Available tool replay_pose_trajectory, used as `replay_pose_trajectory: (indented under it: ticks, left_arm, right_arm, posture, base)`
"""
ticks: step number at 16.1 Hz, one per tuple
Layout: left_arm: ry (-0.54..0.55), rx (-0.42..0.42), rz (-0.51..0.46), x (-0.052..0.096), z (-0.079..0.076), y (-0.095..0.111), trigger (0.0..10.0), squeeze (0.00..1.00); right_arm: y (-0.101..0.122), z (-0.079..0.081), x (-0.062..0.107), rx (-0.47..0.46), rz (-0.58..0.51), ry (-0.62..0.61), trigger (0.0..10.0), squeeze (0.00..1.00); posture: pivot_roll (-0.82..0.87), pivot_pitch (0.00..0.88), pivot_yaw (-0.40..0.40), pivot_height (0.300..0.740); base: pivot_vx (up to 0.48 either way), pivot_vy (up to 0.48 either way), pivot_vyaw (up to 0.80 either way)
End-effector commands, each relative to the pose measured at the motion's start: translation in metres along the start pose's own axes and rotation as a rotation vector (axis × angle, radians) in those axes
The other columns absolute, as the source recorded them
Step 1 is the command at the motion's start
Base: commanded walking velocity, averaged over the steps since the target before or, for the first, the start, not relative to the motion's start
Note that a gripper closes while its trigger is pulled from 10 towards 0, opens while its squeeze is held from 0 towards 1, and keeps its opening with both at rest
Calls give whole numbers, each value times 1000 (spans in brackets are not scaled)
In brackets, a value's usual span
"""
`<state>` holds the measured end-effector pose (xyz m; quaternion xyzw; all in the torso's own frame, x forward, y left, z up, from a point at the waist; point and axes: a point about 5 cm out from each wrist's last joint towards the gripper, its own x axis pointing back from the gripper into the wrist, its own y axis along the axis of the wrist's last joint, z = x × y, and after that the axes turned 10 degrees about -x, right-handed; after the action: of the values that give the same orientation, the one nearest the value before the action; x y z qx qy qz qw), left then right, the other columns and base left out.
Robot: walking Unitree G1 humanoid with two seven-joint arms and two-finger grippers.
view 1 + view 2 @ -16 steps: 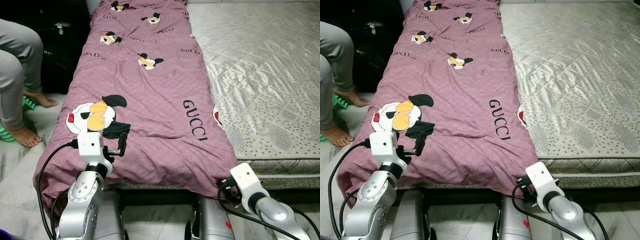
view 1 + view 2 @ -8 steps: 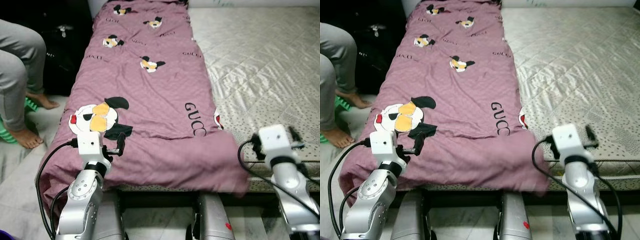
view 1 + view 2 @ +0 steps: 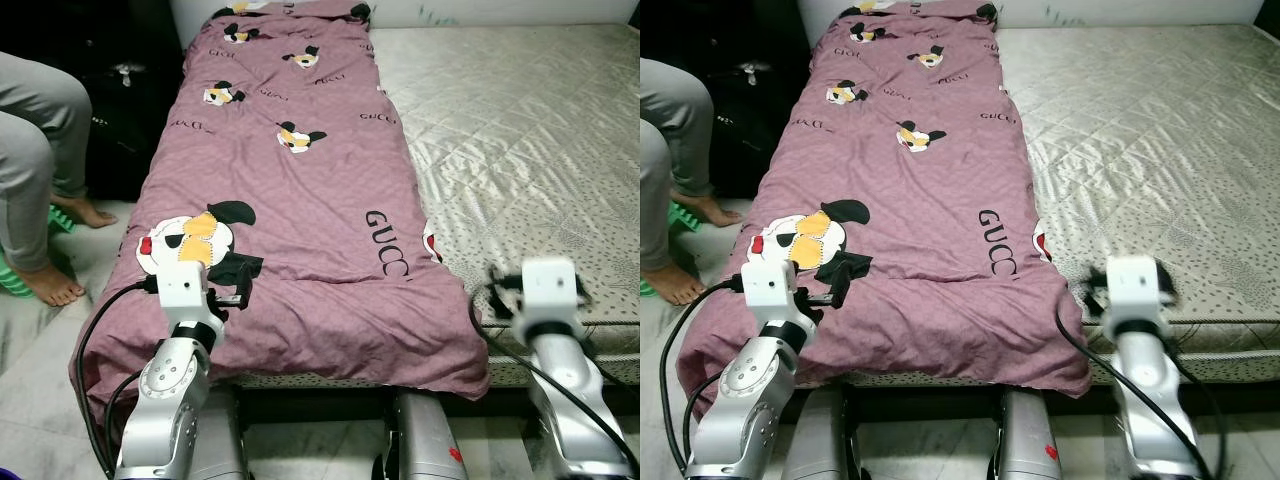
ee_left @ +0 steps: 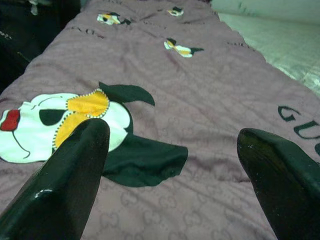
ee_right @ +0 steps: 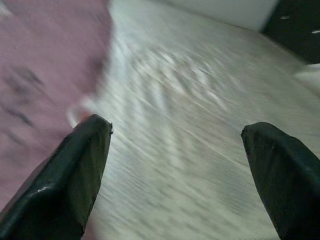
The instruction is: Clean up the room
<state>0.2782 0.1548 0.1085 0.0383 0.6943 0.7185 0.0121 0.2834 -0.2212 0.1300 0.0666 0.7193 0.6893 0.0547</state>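
Note:
A mauve blanket (image 3: 300, 200) with cartoon dog prints and black lettering lies lengthwise along the left part of a pale quilted mattress (image 3: 520, 150). Its near end hangs over the bed's front edge. My left gripper (image 3: 240, 285) rests over the blanket's near left corner, beside the large dog print (image 4: 75, 120), open with nothing between its fingers. My right gripper (image 5: 176, 126) hovers open over the mattress's front edge, just right of the blanket's near right corner (image 3: 470, 370). It holds nothing, and its view is blurred.
A person's legs in grey trousers (image 3: 40, 150), with bare feet, stand on the floor to the left of the bed. A green object (image 3: 10, 280) lies by the feet. Dark bags (image 3: 120, 90) sit against the bed's left side. Pale tiled floor (image 3: 40, 340) lies at lower left.
My right arm rose from below the bed's edge, at the blanket's near right corner, up to the mattress edge. That corner swung and now hangs still. The left arm stayed put.

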Motion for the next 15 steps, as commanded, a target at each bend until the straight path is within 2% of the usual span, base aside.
replay_pose_trajectory:
  ticks: [1, 3, 4, 7, 11, 15]
  left_arm:
    - [10, -4, -38, -4, 1, 8, 10000, 0]
    - [16, -3, -39, -5, 1, 8, 10000, 0]
    - [18, -1, -38, -5, 2, 8, 10000, 0]
    - [14, -2, -36, -5, 1, 6, 10000, 0]
    - [16, -3, -42, -8, 1, 6, 10000, 0]
    - [17, -2, -46, -10, 1, 6, 10000, 0]
  right_arm:
    - [22, 22, -2, -89, -76, 104, 10000, 0]
    - [34, 34, -3, -181, -113, 134, 10000, 0]
    - [42, 46, -5, -257, -134, 175, 10000, 0]
    - [60, 61, -11, -386, -191, 204, 10000, 0]
    - [73, 68, -20, -402, -228, 239, 10000, 0]
    - [74, 69, -24, -397, -232, 244, 10000, 0]
  posture:
    - [-20, 57, 29, 533]
    - [-19, 50, 32, 533]
    - [-19, 50, 32, 533]
    - [-17, 41, 36, 553]
    - [-9, 17, 30, 608]
    - [-9, 10, 28, 653]
  base:
    - [0, 0, 0]
    - [0, 0, 0]
    - [0, 0, 0]
    - [0, 0, 0]
    - [0, 0, 0]
    - [0, 0, 0]
